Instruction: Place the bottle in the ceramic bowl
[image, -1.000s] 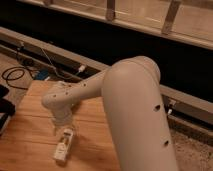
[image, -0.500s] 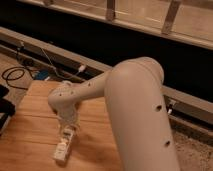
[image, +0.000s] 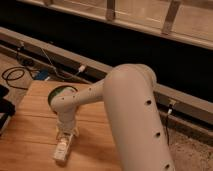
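The robot's white arm (image: 131, 115) is reaching in from the right foreground and bending down over the wooden bench (image: 27, 127). Its pincer (image: 65, 136) is pointing straight down near the front edge of the bench, hanging right over the far end of the bottle (image: 60, 151), so close that the two are appearing to meet. Whether the pincer is spread, pressed together or pinching the bottle cannot be told from this view.

The bottle is lying on its side on the wood, its long axis running roughly toward the camera and leaning a little to the left, with its pale label facing up. It is outside the ceramic bowl (image: 58, 92) and apart from it. The bowl is sitting farther back on the bench, and the arm's wrist is covering much of it, so only its green left rim and a slice of the inside are showing.

Beyond the bench, a black cable (image: 12, 76) is lying coiled on the floor at the left, and a pale ledge (image: 50, 47) is running diagonally below a dark wall.
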